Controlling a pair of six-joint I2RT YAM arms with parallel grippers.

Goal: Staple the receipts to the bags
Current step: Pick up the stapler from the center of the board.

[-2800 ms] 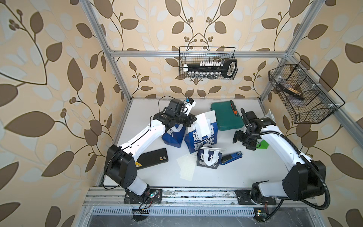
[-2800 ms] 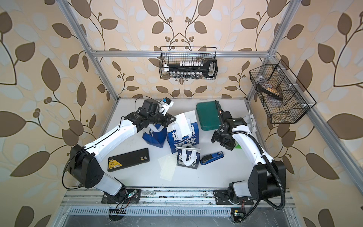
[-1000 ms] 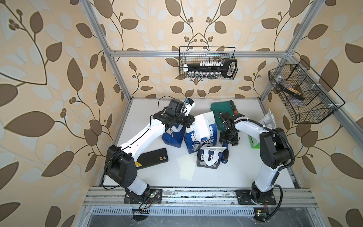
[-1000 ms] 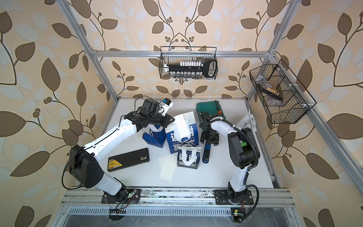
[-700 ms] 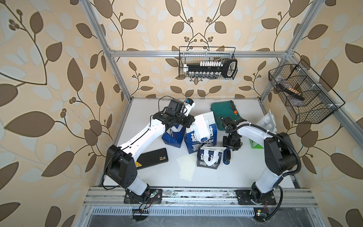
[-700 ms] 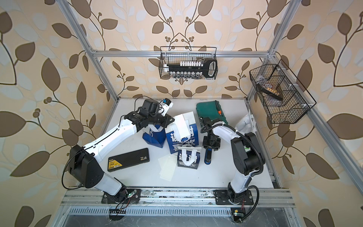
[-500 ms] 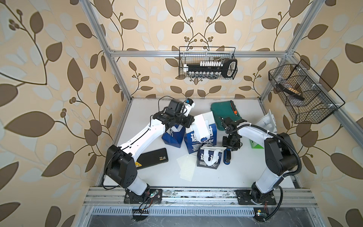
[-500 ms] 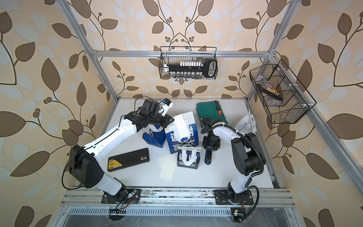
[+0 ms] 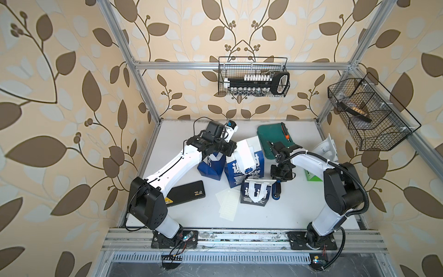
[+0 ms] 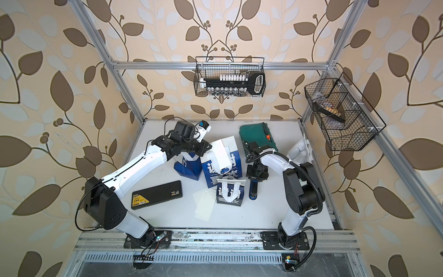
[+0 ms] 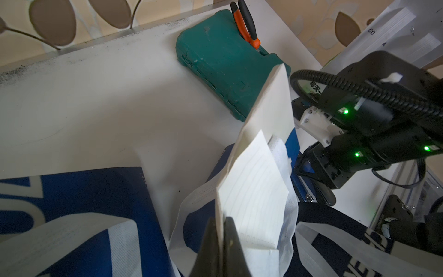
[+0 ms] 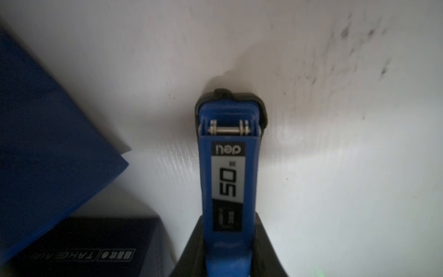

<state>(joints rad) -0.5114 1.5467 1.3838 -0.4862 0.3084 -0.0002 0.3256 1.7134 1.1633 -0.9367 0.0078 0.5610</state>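
- Left claw was pinched together on a lined receipt, pressing it vs. the white upper panel of the big blue-and-white bag. That bag's white strap handles looped round the slip in the left wrist view.
- Right claw was down at the bench. Its fingers sat snug against both sides of the blue stapler, which lay flat w/ hinge end away from the wrist cam.
- In both top views the stapler sat just right of the small navy bag; touching or not, couldn't tell.
- Navy bag stood just in front of the big bag. A second blue bag stood at the big bag's left, under the left wrist.
- Loose receipts, a few overlapped, lay flat just left of the navy bag.
- White-and-green bag lay nr the bench's right edge, partly hidden by the right arm.
- Other stuff: black case front-left beside the left arm. Green case w/ orange-handled pliers sat at the back, the right wrist overlapping its near corner.
- Wire baskets on back & right walls hung off the bench.
- In the way: navy bag & the big bag's blue corner crowded one side of the stapler.
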